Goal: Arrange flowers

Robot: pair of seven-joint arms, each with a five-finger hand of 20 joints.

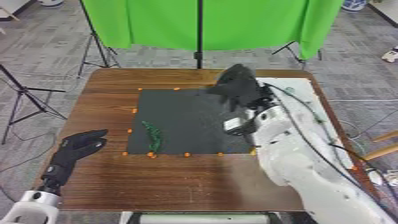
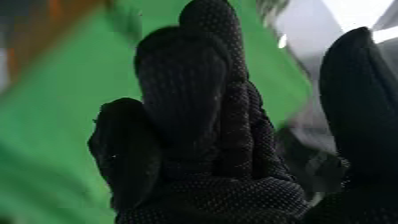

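Well, the green sprig [image 1: 154, 136] lies on the left of the dark mat [image 1: 191, 135]; the right hand [image 1: 238, 85] is by its far right corner, fingers partly curled, thumb apart, the left hand [image 1: 82, 144] off left, fingers loosely open

The right arm [image 1: 286, 145] and left arm [image 1: 38, 202] are white, the right one with a black cable [image 1: 306, 103] along it and a small white block [image 1: 233, 123] near its wrist. Black gloves cover the left hand [image 1: 82, 143] and the finely dotted right hand [image 1: 237, 84].
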